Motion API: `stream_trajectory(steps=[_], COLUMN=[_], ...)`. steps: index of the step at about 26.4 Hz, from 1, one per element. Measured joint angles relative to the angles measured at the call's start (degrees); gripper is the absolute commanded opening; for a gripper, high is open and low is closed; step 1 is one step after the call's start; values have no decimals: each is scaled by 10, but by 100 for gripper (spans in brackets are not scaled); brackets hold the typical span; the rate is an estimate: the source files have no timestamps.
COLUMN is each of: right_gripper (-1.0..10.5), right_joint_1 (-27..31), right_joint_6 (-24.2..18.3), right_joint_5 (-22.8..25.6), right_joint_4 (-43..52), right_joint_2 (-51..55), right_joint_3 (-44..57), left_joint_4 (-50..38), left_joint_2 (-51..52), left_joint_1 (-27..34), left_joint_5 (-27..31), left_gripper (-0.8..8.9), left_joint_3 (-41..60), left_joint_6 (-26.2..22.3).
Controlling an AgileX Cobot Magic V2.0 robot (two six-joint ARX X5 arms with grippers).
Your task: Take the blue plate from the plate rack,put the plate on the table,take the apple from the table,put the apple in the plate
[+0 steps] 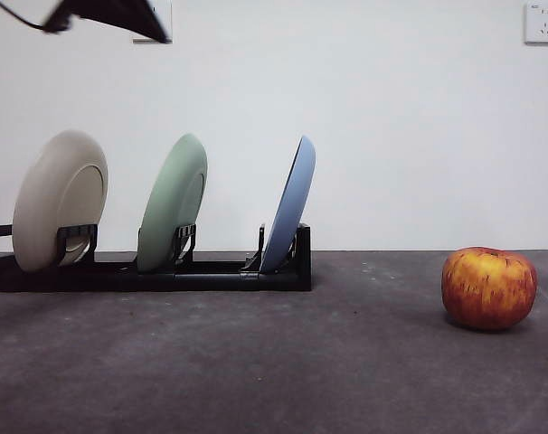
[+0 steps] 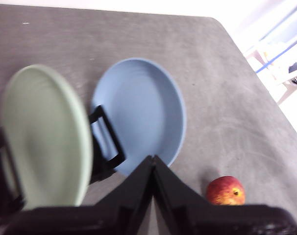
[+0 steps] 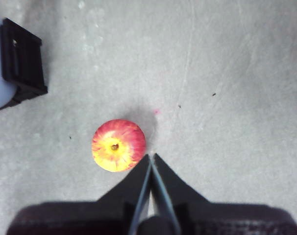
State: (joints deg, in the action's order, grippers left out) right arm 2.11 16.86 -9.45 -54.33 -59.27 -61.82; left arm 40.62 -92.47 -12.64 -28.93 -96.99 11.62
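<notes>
The blue plate (image 1: 290, 204) stands on edge in the last slot of the black plate rack (image 1: 211, 269), leaning against its holder. My left gripper (image 2: 152, 159) hangs above the rack, well clear of it, jaws shut and holding nothing. Out on the grey table (image 1: 256, 362), right of the rack, lies the red and yellow apple (image 1: 488, 287). High over the apple (image 3: 118, 145), just beside it, my right gripper (image 3: 151, 156) is shut and empty. The apple (image 2: 226, 190) also shows in the left wrist view.
A pale green plate (image 1: 173, 201) and a cream plate (image 1: 60, 199) fill the rack's other slots. A black arm tip (image 1: 111, 16) shows at the top left corner, above the rack. The rack's end (image 3: 23, 58) lies a short way from the apple.
</notes>
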Motion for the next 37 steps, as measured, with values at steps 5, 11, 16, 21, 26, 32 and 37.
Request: stream_trajectory(steps=[5,11,16,21,26,32,37], right_gripper=[1,1,1,1,1,1,1], right_joint_1=[0,-2,-2,-2,-2,-2,-2], right_joint_6=[0,0,-1,-2,-2,-2,-2], right_joint_5=[0,0,0,0,0,0,0], right_joint_4=[0,1,-2,-11,-13,-29,-46], right_joint_2=[-19,-29,-30,-30,-30,-30,-31], right_joint_3=[0,0,0,0,0,0,0], left_joint_4=[31,54,90,93,92,77,56], left_joint_2=[-72,-160,-232,-272,-280,-283,-306], left_joint_1=[-44,-92,-115,-122,-127,-157,-159], left_joint_5=[0,3,26,32,38,107,124], left_gripper=[-5,-5,95,292,383,386,377], left_joint_3=[-95,-203,-271,-283,-283,-283,-286], left_joint_6=[0,0,0,0,9,10,13])
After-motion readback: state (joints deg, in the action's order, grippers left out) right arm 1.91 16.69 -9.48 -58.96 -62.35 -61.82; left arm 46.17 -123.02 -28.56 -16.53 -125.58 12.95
